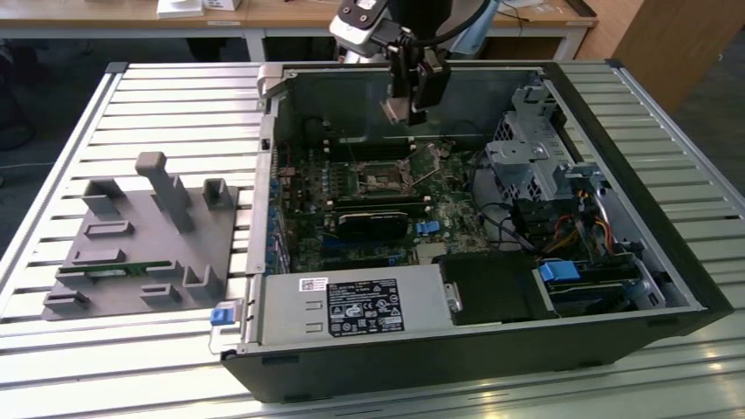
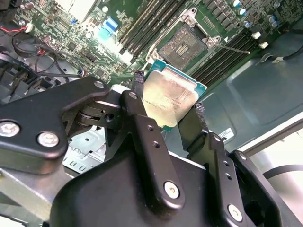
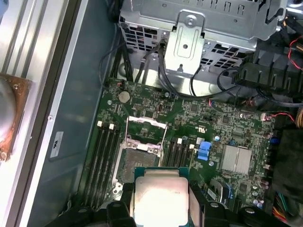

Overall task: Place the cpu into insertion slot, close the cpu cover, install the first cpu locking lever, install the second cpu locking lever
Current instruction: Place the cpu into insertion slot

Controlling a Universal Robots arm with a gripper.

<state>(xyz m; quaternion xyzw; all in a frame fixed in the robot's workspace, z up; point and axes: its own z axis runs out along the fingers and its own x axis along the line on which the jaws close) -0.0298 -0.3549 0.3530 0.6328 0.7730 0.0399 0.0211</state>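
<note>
Case interior (image 1: pixel 349 100): cpu (image 2: pixel 171 97) (in hand (image 2: pixel 168 93)) aloft

A table (image 1: pixel 652 122) of pale, ribbed metal slats spans the exterior view, evenly lit, with soft glare along its near edge. Behind it stands a desk (image 1: pixel 291 16) with a light wooden top on white legs (image 1: pixel 254 44), with small white boxes (image 1: pixel 181 7) resting on it. A wooden cabinet side (image 1: pixel 686 44) rises at the exterior view's right, and dark floor (image 1: pixel 30 105) shows at the exterior view's left.
</note>
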